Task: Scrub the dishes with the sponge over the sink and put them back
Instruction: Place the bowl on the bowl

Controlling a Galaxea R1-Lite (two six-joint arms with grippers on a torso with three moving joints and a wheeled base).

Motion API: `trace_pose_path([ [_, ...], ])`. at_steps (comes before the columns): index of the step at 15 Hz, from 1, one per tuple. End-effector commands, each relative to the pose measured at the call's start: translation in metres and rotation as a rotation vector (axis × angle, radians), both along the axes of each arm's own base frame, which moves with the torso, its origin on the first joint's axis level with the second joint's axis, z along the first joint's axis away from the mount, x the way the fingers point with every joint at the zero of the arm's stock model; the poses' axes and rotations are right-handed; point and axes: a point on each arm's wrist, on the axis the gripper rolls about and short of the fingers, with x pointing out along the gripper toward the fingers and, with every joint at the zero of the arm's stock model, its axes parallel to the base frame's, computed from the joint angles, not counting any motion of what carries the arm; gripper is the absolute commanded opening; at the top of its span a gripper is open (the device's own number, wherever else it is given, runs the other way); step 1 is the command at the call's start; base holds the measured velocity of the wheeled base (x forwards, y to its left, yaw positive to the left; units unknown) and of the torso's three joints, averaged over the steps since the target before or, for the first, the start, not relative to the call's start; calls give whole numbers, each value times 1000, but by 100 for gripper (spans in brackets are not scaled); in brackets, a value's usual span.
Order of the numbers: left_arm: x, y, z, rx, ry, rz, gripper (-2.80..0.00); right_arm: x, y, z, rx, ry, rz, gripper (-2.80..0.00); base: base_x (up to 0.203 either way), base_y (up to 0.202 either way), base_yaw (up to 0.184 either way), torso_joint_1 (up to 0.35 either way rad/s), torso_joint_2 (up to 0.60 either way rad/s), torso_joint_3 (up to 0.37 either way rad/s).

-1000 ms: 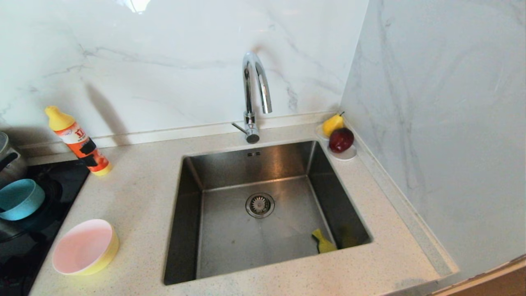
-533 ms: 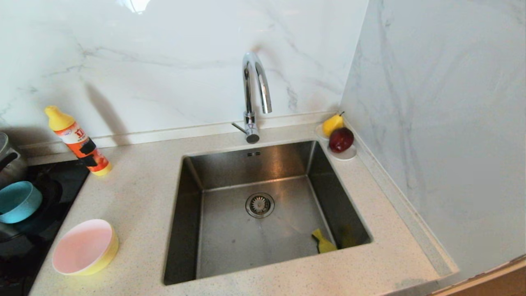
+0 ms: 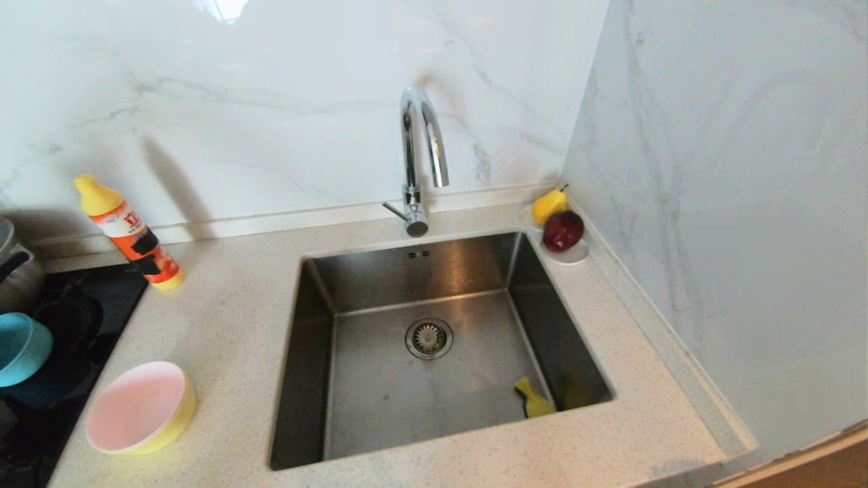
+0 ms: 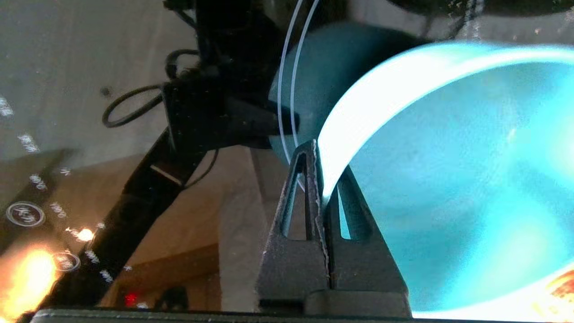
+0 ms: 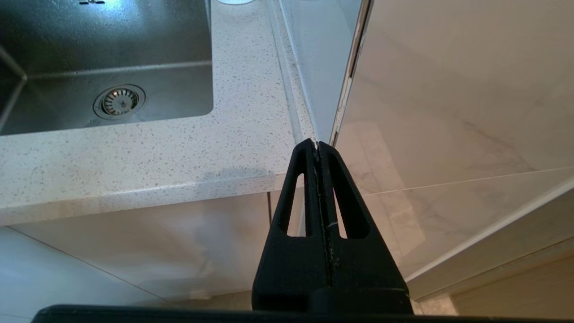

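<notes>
A white marble wall stands behind a pale speckled table (image 3: pixel 230 339) with a steel sink (image 3: pixel 434 379) set into it. A black stove top (image 3: pixel 102 298) lies at the left end.

The step in hand looks like picking up the first dish. The left gripper (image 4: pixel 323 188) is closed on the rim of the blue bowl (image 3: pixel 20 349), one finger inside and one outside. That bowl is over the stove top at the far left, and it looks tilted. The right gripper (image 5: pixel 318 146) is closed too and holds nothing. It is parked low by the front right corner of the table.

Next, I think the blue bowl must be carried across and held over the sink. The thin rim could slip, so the grip must stay tight. The sponge (image 3: pixel 534 400) must be picked up as well. It lies on the sink floor in the front right corner, partly hidden by the sink edge. The right gripper would have to open and reach down for it.

Now the count. There are two bowls: one blue, and one pink (image 3: pixel 135 405) inside and yellow outside (image 3: pixel 178 415). The pink and yellow bowl sits on the table near the front left. There is one sponge, one faucet (image 3: pixel 420 156), one drain (image 3: pixel 428 337) and one soap bottle (image 3: pixel 129 234). Two saucers hold one fruit each, a yellow pear (image 3: pixel 548 205) and a red apple (image 3: pixel 563 230). One steel pot (image 3: pixel 13 268) peeks in at the left edge.
</notes>
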Motion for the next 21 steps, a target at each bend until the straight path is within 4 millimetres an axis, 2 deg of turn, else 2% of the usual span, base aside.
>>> trace_pose_path([
  [1,-2,-2,4,-7,1,3,-280,0,0,0,0,1,0,-280,0,0,0,0,0,0],
  [3,-3,-3,5,-13,6,2,-280,0,0,0,0,1,0,-280,0,0,0,0,0,0],
  [6,-9,-16,22,-34,28,-32,-280,0,0,0,0,1,0,-280,0,0,0,0,0,0],
  [9,-13,-38,40,-24,78,-190,-280,0,0,0,0,1,0,-280,0,0,0,0,0,0],
  [11,-20,-52,57,-41,45,-286,-280,0,0,0,0,1,0,-280,0,0,0,0,0,0],
  [17,-24,-110,81,-20,78,-567,-280,0,0,0,0,1,0,-280,0,0,0,0,0,0],
  [21,-11,-160,101,43,67,-719,-280,0,0,0,0,1,0,-280,0,0,0,0,0,0],
])
